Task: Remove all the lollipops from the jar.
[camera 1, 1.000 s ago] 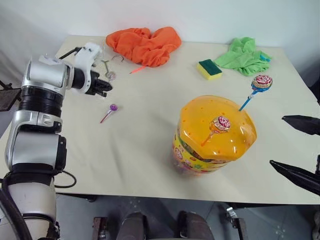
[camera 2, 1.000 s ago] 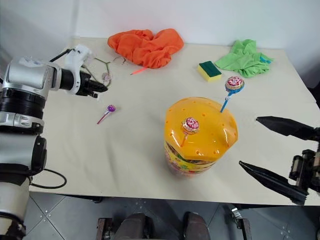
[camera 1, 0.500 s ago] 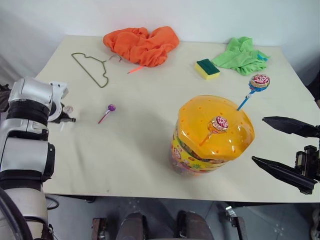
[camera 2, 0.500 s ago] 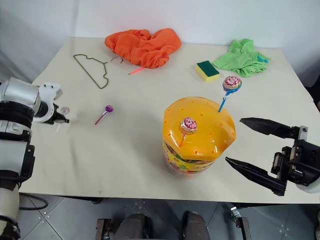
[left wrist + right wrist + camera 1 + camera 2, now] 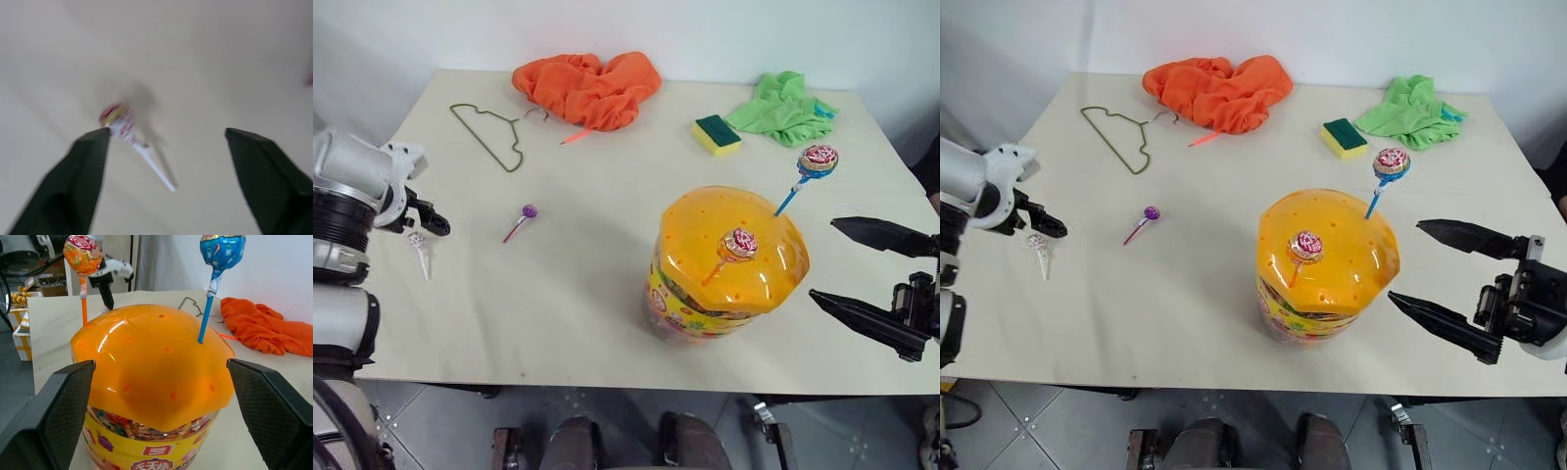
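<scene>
1. From my seat the left gripper (image 5: 1050,227) is partly hidden behind its own wrist housing; the left wrist view is blurred, but I see its fingers spread with nothing held.
2. A lollipop with a pale stick (image 5: 1041,252) lies on the table (image 5: 1195,294) just below that gripper, close to the table's 9 o'clock edge, head toward 11 o'clock, stick toward 5.
3. A purple lollipop (image 5: 1141,221) lies flat in open table, well clear of the jar (image 5: 1324,274), head toward 1 o'clock.
4. Two lollipops stand in the jar's lid: the orange-stick one (image 5: 1304,249) and the blue-stick one (image 5: 1387,168), leaning toward 1 o'clock.
5. The right gripper (image 5: 1445,276) waits open at the jar's 3 o'clock, empty.
</scene>
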You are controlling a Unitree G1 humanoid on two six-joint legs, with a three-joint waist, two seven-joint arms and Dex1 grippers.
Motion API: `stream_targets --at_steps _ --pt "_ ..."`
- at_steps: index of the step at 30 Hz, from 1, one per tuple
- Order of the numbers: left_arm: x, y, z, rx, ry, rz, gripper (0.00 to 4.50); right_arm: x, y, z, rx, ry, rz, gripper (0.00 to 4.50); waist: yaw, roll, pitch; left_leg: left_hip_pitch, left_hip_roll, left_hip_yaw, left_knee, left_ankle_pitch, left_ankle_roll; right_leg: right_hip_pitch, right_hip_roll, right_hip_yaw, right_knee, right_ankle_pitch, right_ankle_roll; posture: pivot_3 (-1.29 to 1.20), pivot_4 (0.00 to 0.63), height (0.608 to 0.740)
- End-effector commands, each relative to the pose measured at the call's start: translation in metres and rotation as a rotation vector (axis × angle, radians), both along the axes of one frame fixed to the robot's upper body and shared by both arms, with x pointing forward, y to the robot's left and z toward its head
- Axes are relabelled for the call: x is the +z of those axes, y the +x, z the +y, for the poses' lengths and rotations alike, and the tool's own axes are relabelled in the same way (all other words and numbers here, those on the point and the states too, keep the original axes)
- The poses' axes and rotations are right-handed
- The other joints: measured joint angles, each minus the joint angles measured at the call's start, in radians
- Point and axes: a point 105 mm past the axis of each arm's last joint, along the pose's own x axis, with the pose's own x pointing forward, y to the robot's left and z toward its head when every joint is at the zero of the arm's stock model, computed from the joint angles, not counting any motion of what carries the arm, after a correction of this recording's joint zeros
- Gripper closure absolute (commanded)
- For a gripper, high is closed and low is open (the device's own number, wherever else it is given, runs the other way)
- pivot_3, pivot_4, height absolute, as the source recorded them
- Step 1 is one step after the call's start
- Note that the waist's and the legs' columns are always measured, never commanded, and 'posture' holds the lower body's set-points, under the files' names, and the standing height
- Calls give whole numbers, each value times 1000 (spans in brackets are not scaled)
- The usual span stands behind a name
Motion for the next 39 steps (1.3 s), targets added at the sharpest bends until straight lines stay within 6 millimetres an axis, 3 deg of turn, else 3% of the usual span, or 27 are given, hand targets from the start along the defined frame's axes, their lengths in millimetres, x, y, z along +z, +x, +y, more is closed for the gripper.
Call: stream_targets --at_steps 1,3,4,7,13,16,20,30,39 --pt "31 3 -16 -134 11 -109 39 6 -1 -2 3 -21 -32 0 0 0 0 0 0 0 0 0 0 0 0 0 0 0 0 0 150 740" --pt "53 9 -53 -354 -68 -229 39 6 0 -2 0 -28 -33 0 2 0 0 0 0 0 0 0 0 0 0 0 0 0 0 0 150 740" --pt "59 10 -62 -411 -89 -261 39 6 1 -3 -1 -30 -33 0 5 0 0 0 0 -1 1 0 0 0 0 0 0 0 0 0 150 740" --pt "69 2 -124 -842 -217 -404 39 9 0 -3 -5 -39 -41 0 11 0 0 -1 0 -1 2 0 0 0 -1 0 1 0 0 0 150 740" --pt "81 -43 -193 -1450 -601 -650 39 9 -3 -4 -24 -46 -43 0 11 0 0 0 0 -1 3 0 0 0 -1 0 2 0 0 0 150 740" --pt "79 -75 -207 -1780 -739 -679 39 8 -6 -4 -34 -47 -39 0 10 0 0 0 0 0 3 0 0 0 -1 0 2 0 0 0 150 740" --pt "70 -92 -228 -1981 -858 -606 39 7 -10 -6 -42 -51 -36 0 15 1 0 0 0 0 3 0 0 0 -1 0 2 0 0 0 150 740" --pt "50 -109 -273 -2221 -986 -459 39 6 -14 -5 -80 -52 -44 0 19 1 0 0 -1 -2 4 0 1 2 -1 0 2 0 0 0 150 740" --pt "48 -121 -295 -2335 -1050 -381 39 6 -25 -2 -92 -50 -46 0 21 1 -1 0 -1 -3 4 0 1 2 -1 0 2 0 0 0 150 740"
